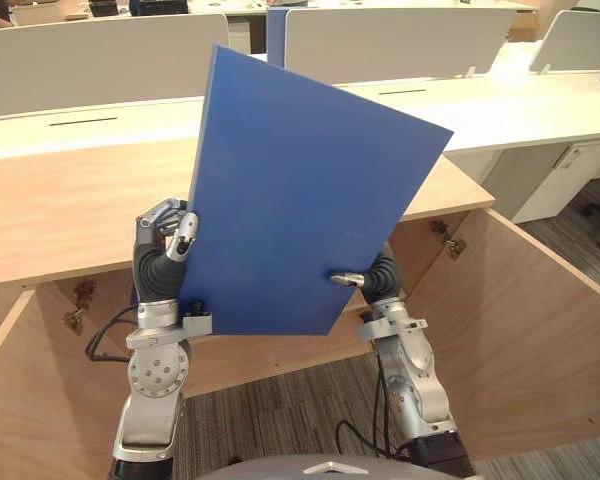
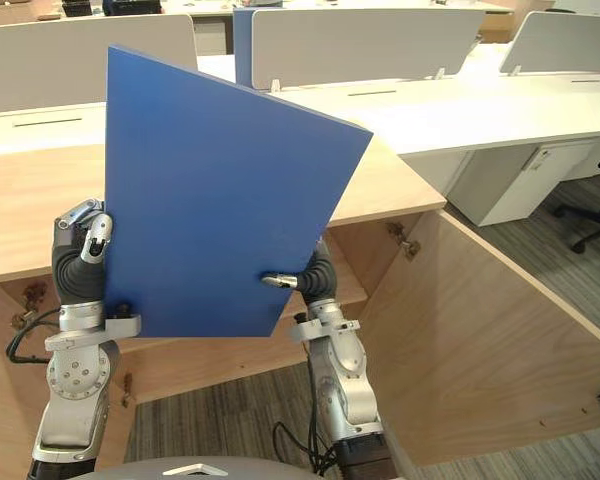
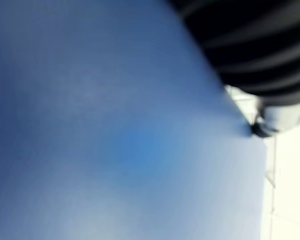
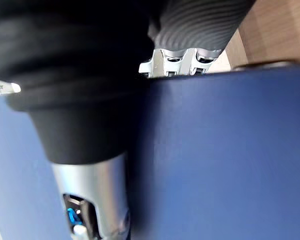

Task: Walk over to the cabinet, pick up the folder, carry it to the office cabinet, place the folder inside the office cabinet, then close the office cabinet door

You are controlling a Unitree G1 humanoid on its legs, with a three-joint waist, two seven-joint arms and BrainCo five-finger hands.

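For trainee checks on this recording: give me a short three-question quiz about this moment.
1. Which hands grip the folder? A left only, B right only, C both.
2. Fill in: the cabinet has its doors standing ____.
3. True or false: the folder lies inside the cabinet.
Key: 1 A, the left hand pinches an edge and the right hand is open. 2 open. 3 false.

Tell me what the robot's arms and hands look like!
The left arm and right arm are silver-grey metal with round, bolt-dotted joints. The left hand and right hand have silver fingers, and dark ribbed covers wrap the wrists.
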